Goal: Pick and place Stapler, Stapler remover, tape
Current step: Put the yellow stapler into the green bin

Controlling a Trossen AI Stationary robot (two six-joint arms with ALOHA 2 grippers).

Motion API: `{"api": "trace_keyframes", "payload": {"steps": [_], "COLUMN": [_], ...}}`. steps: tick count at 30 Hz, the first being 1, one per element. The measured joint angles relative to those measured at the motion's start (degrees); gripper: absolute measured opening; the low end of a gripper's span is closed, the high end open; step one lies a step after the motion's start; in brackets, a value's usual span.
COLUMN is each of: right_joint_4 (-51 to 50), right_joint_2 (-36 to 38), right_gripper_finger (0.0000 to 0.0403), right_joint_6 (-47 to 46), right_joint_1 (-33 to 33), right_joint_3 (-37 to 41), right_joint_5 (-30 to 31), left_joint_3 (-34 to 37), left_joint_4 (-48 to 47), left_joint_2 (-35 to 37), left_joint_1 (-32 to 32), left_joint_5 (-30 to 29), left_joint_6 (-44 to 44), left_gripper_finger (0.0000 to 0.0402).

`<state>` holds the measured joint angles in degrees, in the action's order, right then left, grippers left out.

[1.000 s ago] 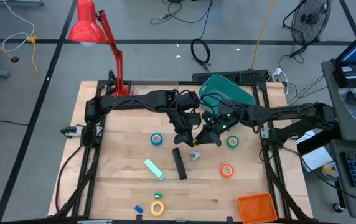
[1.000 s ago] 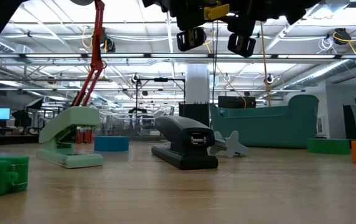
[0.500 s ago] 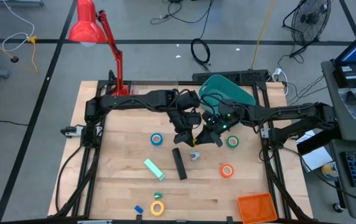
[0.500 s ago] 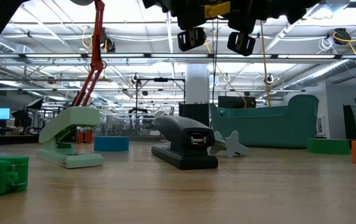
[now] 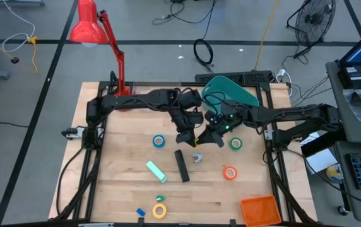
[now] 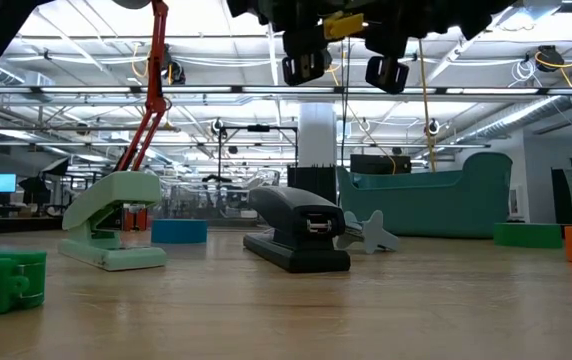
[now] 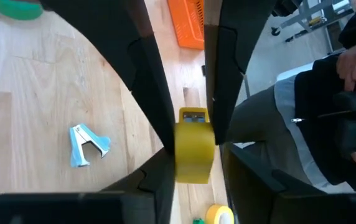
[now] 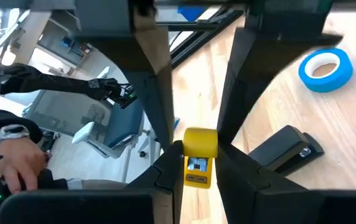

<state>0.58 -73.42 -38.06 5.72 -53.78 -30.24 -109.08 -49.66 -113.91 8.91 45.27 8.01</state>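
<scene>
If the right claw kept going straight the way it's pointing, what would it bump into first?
Probably the left claw. The right claw grips a small yellow object; beyond it the left claw's fingers show, with the stapler off to one side.

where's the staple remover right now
In the high view the staple remover lies on the table near the middle, just right of the black stapler, below both grippers and left of the orange tape.
</scene>
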Motion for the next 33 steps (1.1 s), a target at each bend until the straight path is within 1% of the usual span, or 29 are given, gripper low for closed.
{"api": "trace_keyframes", "payload": {"steps": [5, 9, 12, 16, 21, 26, 28, 31, 33], "right_joint_4": [-2.31, -3.49, -3.35, -3.99, -8.81, -14.46, -16.72, -18.53, -20.72], "right_joint_2": [-0.11, -0.11, -0.11, 0.09, 1.28, 3.35, 4.12, 4.69, 4.55], "right_gripper_finger": [0.0065, 0.0066, 0.0065, 0.0066, 0.0064, 0.0066, 0.0066, 0.0064, 0.0064], "right_joint_6": [0.13, 0.20, 0.29, 0.09, 3.21, 8.19, 10.51, 13.76, 15.36], "right_joint_1": [0.21, 0.94, 1.94, 4.20, 7.73, 12.03, 13.70, 16.36, 18.36], "right_joint_3": [0.06, 0.07, 0.07, 0.07, 0.06, 0.04, 0.04, 0.04, 0.04], "right_joint_5": [0.44, 0.48, 0.89, 5.44, 16.43, 32.03, 37.37, 43.67, 46.42], "left_joint_3": [-0.04, -0.22, -0.20, -0.20, -0.13, -0.11, -0.10, -0.01, -0.11], "left_joint_4": [-2.08, -3.19, -4.30, -6.72, -9.02, -9.02, -8.98, -9.13, -9.09], "left_joint_2": [1.80, 4.04, 5.98, 9.47, 13.15, 15.65, 16.07, 16.67, 16.78], "left_joint_1": [1.43, 3.00, 4.27, 5.47, 5.36, 3.03, 1.76, -0.65, -2.19], "left_joint_5": [0.04, -1.17, -3.62, -8.16, -14.24, -19.93, -21.62, -24.33, -25.97], "left_joint_6": [-0.51, -0.60, -0.62, -0.95, -0.33, 1.54, 2.49, 3.61, 4.21], "left_gripper_finger": [0.0169, 0.0173, 0.0174, 0.0174, 0.0175, 0.0175, 0.0175, 0.0175, 0.0175]}}
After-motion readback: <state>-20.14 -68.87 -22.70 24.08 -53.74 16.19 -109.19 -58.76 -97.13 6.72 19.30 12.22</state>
